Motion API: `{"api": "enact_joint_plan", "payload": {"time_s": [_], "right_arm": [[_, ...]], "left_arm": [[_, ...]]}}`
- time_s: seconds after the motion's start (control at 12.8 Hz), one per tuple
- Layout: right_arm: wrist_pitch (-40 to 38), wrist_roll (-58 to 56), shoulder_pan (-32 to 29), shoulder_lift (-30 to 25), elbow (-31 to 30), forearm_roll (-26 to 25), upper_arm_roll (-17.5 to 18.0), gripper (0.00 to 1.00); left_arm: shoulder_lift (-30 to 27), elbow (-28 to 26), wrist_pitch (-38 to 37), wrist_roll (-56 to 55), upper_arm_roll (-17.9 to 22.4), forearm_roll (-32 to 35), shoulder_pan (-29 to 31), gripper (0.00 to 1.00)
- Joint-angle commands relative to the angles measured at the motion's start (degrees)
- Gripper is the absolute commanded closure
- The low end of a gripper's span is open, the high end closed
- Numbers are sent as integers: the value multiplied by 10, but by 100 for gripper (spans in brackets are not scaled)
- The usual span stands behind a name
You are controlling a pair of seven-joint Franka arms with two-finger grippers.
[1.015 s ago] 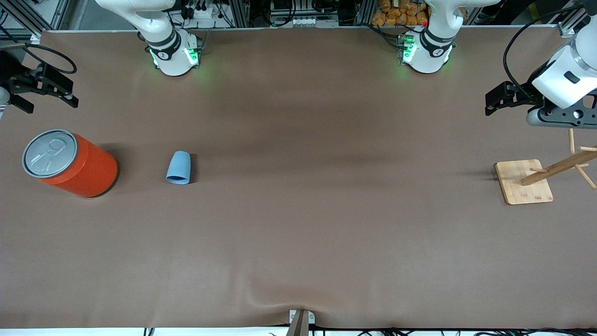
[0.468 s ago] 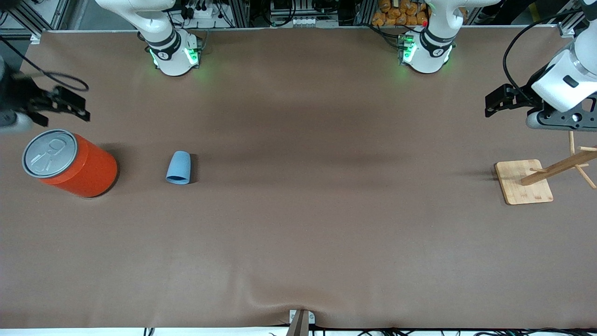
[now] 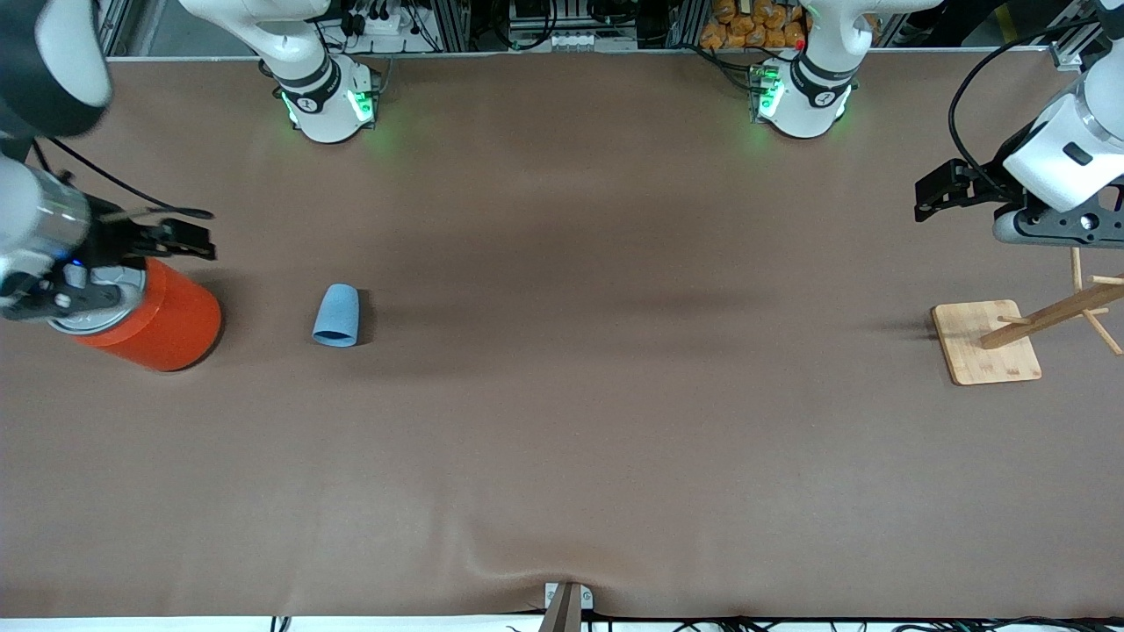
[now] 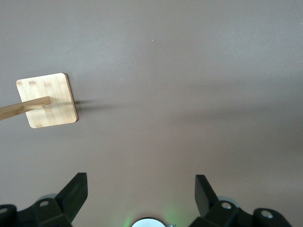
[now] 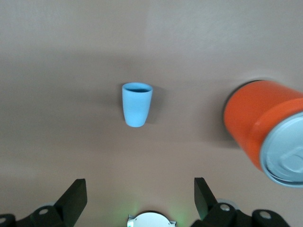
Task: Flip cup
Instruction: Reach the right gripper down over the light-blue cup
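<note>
front view: right gripper (image 3: 180, 237) over orange can (image 3: 171, 323), jaws wide; left gripper (image 3: 938, 189) waits, jaws wide.

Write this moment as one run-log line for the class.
cup: on its side, untouched | right gripper: open, over orange can | left gripper: open, waiting above wooden rack | flip: not yet begun

We are looking at a robotics lab: two white arm bases (image 3: 327, 101) with green status lights are bolted along one edge of a wide table (image 3: 562, 439) under a brown mat. Aluminium framing (image 3: 443, 22), a power strip and loose cables (image 3: 970, 79) (plenty of them) line that edge.
</note>
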Motion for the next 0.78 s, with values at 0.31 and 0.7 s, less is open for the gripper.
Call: {"api": "enact_joint_plan", "payload": {"time_s": [0.31, 0.7], "right_arm": [[199, 1, 39, 19, -203, -1, 3, 0], [420, 2, 40, 36, -357, 0, 4, 0]], "left_arm": [[4, 9, 13, 1, 1, 7, 0, 0], [4, 9, 13, 2, 1, 4, 1, 0]]}}
